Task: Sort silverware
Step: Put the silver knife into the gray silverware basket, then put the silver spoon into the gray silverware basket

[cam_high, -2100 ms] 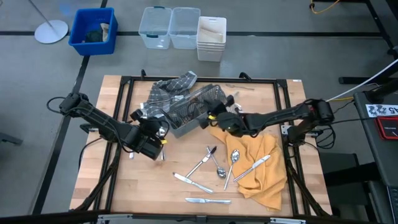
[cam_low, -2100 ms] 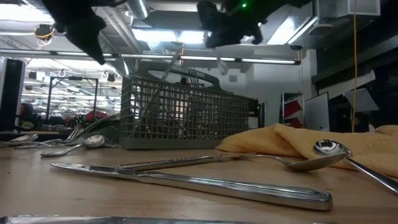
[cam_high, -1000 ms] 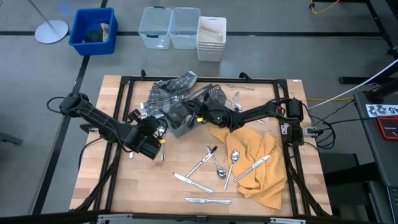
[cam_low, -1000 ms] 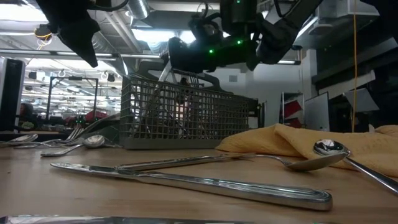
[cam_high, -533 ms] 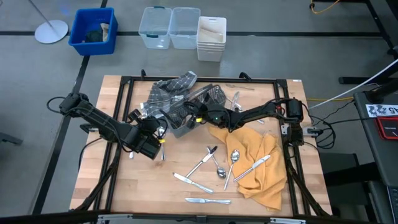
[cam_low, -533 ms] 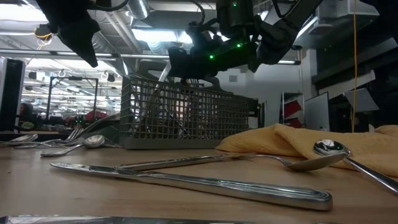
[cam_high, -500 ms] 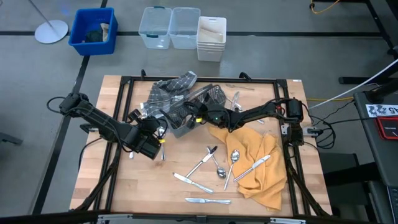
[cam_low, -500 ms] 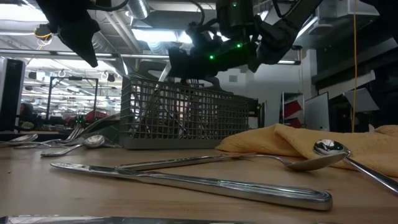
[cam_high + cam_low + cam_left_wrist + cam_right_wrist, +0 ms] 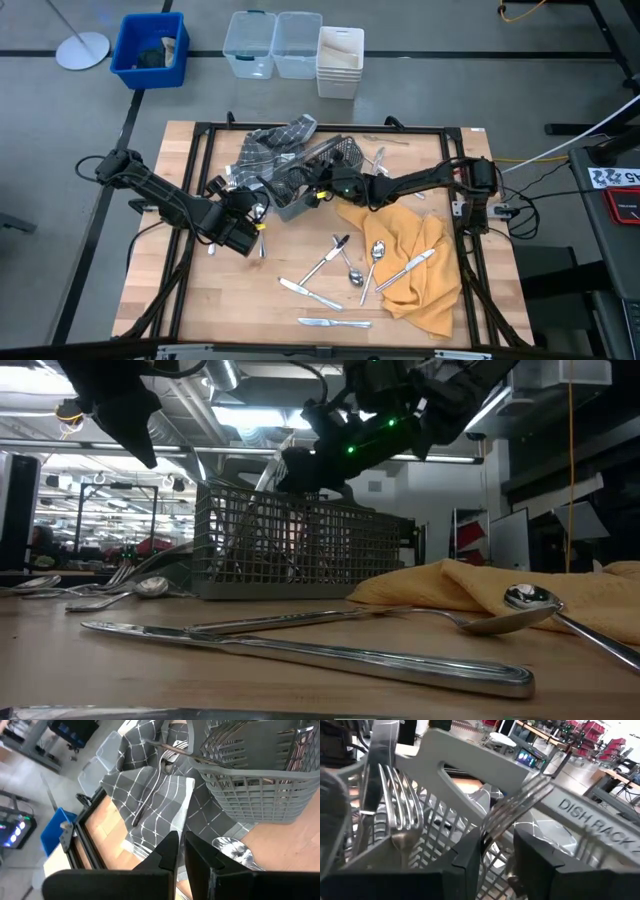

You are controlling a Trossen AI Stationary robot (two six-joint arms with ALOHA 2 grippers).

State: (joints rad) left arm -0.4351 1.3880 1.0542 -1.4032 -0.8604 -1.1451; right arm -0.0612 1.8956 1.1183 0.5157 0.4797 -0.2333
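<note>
One fork has just been let go by the right gripper over the caddy, tines up. Left gripper waits beside the caddy, fingers nearly together, empty.

Grey mesh caddy, grey checked cloth, mustard-yellow cloth

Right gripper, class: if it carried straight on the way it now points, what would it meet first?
Probably the grey wire-mesh caddy. The right gripper, part open after letting go of a shiny silver fork, aims into the caddy's compartments beside its handle, where other forks already stand. Depth is hard to judge, so one of them might come first.
</note>
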